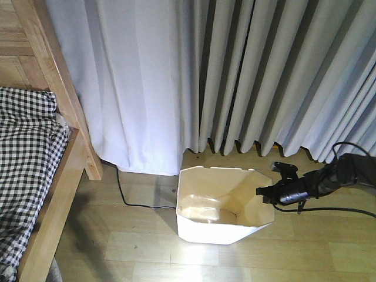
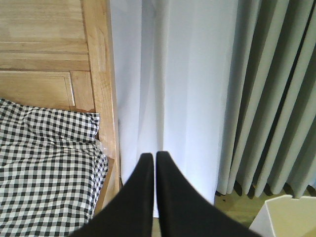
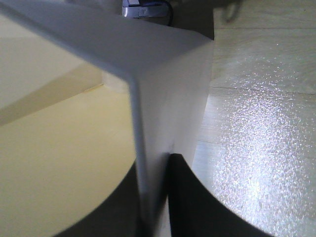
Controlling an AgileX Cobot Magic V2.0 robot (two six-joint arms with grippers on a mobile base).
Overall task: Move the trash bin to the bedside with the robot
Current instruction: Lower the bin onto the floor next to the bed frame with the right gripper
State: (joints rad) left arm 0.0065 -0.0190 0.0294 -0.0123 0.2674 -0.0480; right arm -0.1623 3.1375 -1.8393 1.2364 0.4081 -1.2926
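The white faceted trash bin (image 1: 220, 205) stands on the wood floor below the curtain, cream inside and empty. My right gripper (image 1: 261, 191) is shut on the bin's right rim wall; in the right wrist view the white wall (image 3: 163, 118) runs between the two black fingers (image 3: 190, 197), one inside, one outside. The wooden bed frame (image 1: 56, 200) with its black-and-white check cover (image 1: 23, 158) is at the far left, a floor gap away from the bin. My left gripper (image 2: 150, 158) is shut and empty, raised, facing the curtain beside the bed's headboard (image 2: 96, 74); the bin's corner (image 2: 284, 217) shows at its lower right.
Grey and white curtains (image 1: 235, 76) hang to the floor behind the bin. A black cable (image 1: 126, 197) runs on the floor between bed post and bin. Another black cable (image 1: 335, 208) trails from my right arm. Wood floor (image 1: 176, 252) lies in front.
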